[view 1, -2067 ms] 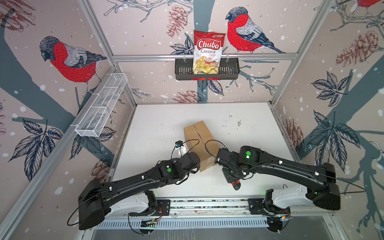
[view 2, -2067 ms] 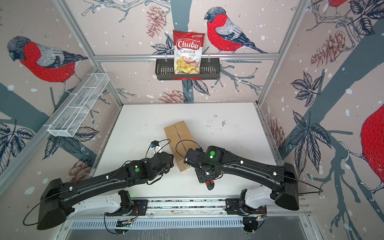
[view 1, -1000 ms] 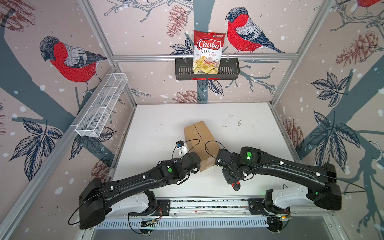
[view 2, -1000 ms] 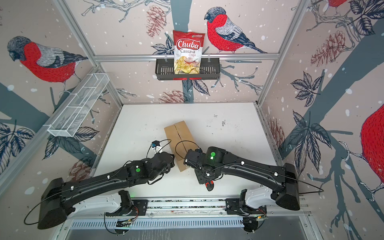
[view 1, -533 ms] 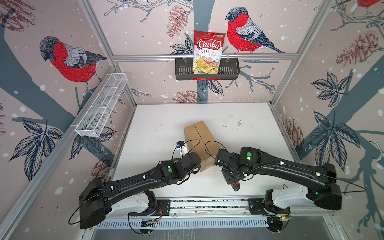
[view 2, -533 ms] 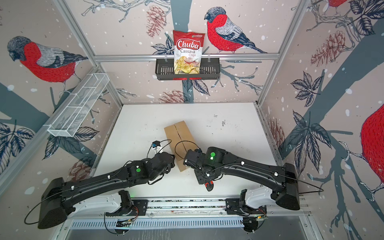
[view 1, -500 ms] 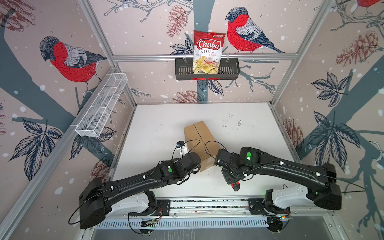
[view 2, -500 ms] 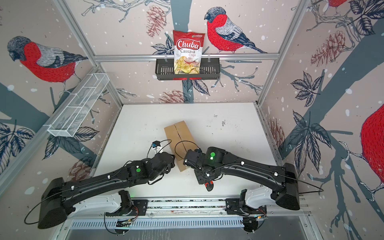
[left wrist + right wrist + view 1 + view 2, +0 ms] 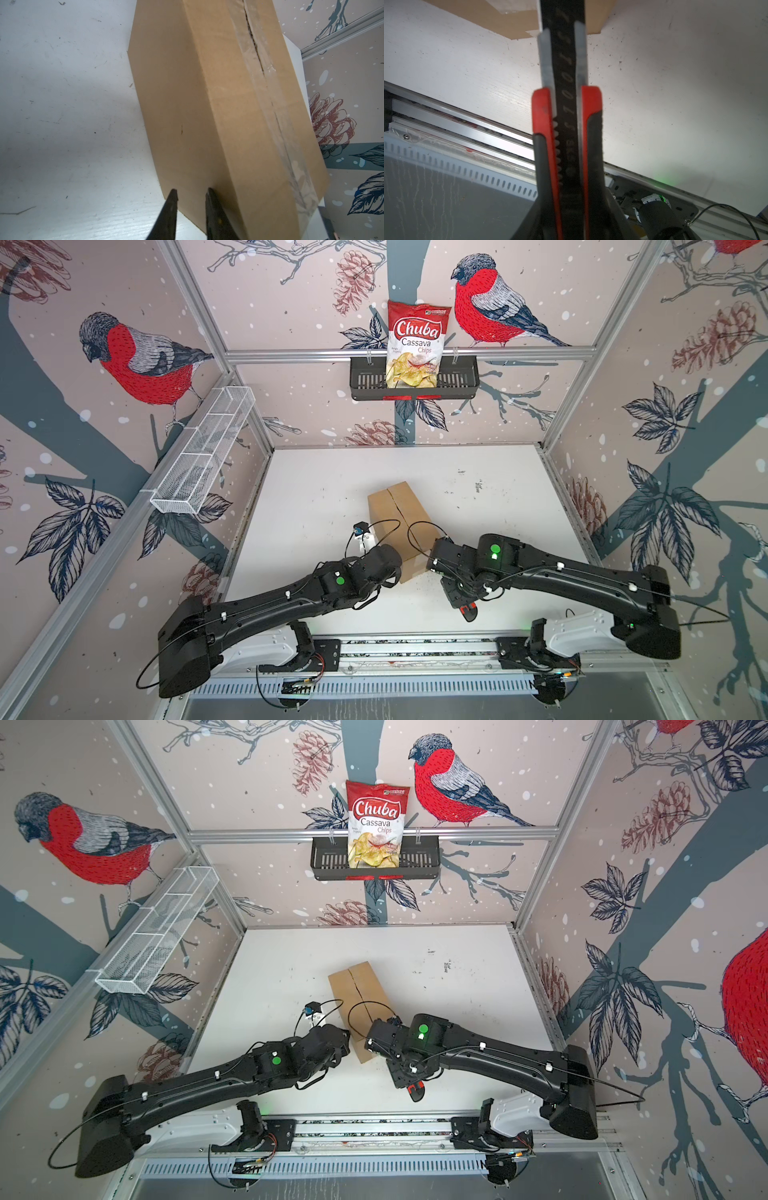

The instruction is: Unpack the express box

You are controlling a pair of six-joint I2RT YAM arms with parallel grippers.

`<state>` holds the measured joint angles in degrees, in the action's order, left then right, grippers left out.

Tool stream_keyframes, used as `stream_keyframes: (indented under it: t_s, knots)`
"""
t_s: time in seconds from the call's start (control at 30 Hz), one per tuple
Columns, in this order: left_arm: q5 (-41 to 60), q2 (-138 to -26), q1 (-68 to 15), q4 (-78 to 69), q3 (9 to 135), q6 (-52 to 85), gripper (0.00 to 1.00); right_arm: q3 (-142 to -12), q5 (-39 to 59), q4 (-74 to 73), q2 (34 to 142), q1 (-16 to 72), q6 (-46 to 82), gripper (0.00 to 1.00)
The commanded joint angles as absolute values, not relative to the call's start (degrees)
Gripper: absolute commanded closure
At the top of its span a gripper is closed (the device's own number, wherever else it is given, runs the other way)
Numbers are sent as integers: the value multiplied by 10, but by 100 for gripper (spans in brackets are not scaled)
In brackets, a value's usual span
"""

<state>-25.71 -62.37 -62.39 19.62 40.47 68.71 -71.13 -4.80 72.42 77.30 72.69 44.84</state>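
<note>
Brown express box (image 9: 359,994) at frame centre on white table (image 9: 457,977), long axis slanted, flaps shut, seam running along top. Left gripper (image 9: 340,1043) reaches in from lower left, against box's near left corner; fingers hidden. Right gripper (image 9: 406,1080) just lower right of box's near end, clamping red-black utility knife (image 9: 416,1094), handle end toward frame bottom. Chuba chips bag (image 9: 376,828) upright in black basket (image 9: 426,859), top centre. White mesh shelf (image 9: 153,936) on left wall.

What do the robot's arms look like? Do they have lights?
Both are chunky and black with white bases. The left arm and right arm each carry a round green light near the wrist, thin black cables looping out, and small white clips. The left gripper has two slim, pointed black fingers.
</note>
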Motion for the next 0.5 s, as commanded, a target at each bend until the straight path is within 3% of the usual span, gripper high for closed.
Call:
stream_keyframes:
  t_s: [0.0,0.33,0.47]
  knots:
    - [-266,-622,-625,182,403,691,74,-713,-53,729,772,727,446,94]
    - [-268,-622,-626,182,403,691,74,-713,-58,733,776,721,439,94]
    - [-271,-620,-626,185,403,693,68,-712,-57,733,778,717,436,94]
